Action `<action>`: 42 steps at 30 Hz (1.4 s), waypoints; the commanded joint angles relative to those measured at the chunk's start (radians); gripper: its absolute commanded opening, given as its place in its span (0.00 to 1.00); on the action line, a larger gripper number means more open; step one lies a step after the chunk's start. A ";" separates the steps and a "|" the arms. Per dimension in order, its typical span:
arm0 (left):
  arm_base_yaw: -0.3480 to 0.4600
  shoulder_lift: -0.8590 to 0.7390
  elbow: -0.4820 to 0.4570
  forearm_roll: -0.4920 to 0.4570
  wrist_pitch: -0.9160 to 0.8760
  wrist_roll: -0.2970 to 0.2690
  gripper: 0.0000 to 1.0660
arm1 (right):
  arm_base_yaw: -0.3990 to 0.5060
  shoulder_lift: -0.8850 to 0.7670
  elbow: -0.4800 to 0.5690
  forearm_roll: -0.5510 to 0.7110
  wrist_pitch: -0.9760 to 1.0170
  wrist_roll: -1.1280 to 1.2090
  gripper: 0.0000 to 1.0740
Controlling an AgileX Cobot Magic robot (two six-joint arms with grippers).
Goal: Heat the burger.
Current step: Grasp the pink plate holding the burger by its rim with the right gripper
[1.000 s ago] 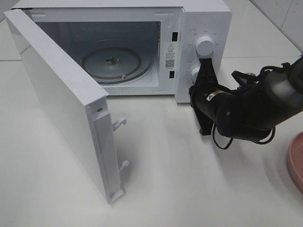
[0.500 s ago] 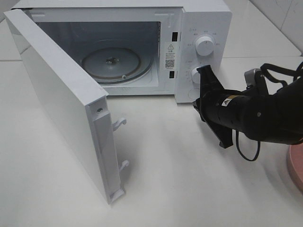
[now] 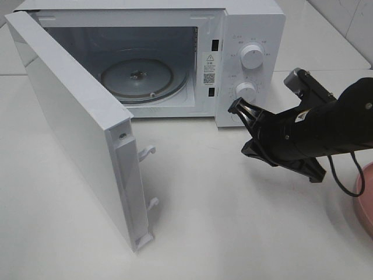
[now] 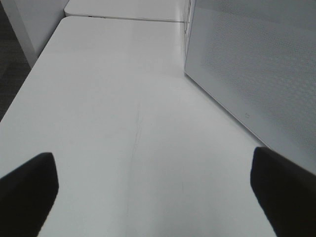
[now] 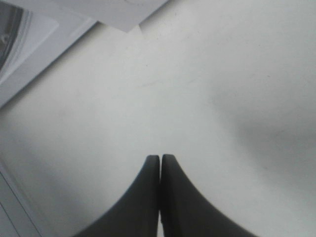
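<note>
The burger is out of view in every frame. The white microwave (image 3: 256,29) stands at the back with its door (image 3: 76,122) swung wide open and a bare glass turntable (image 3: 138,76) inside. My right gripper (image 3: 236,107) is shut on nothing, its tips low in front of the control panel, just below the lower knob (image 3: 245,91). In the right wrist view the right gripper (image 5: 160,159) has its fingers pressed together over the white tabletop. My left gripper (image 4: 153,192) is open and empty over the table, beside the door's outer face (image 4: 256,64).
The edge of a pink round plate (image 3: 366,198) shows at the right border of the table. The open door juts far forward on the left. White tabletop (image 3: 233,221) spreads between the door and the right arm.
The right arm has moved slightly down and to the left, still just below the lower knob, and its shut tips now point left near the microwave's lower front corner. The door has not moved.
</note>
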 commanded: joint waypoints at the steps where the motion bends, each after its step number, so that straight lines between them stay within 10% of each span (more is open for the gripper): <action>1: -0.001 -0.006 0.003 0.000 0.003 -0.002 0.92 | -0.027 -0.038 -0.001 -0.011 0.117 -0.124 0.00; 21: -0.001 -0.006 0.003 0.000 0.003 -0.002 0.92 | -0.208 -0.221 -0.064 -0.447 0.832 -0.350 0.07; 26: -0.001 -0.006 0.003 0.000 0.003 -0.002 0.92 | -0.241 -0.221 -0.082 -0.538 0.914 -0.351 0.25; 33: -0.001 -0.006 0.003 0.000 0.003 -0.002 0.92 | -0.245 -0.221 -0.082 -0.637 0.921 -0.354 0.96; 42: -0.001 -0.006 0.003 0.000 0.003 -0.002 0.92 | -0.276 -0.220 -0.081 -0.657 0.920 -0.346 0.94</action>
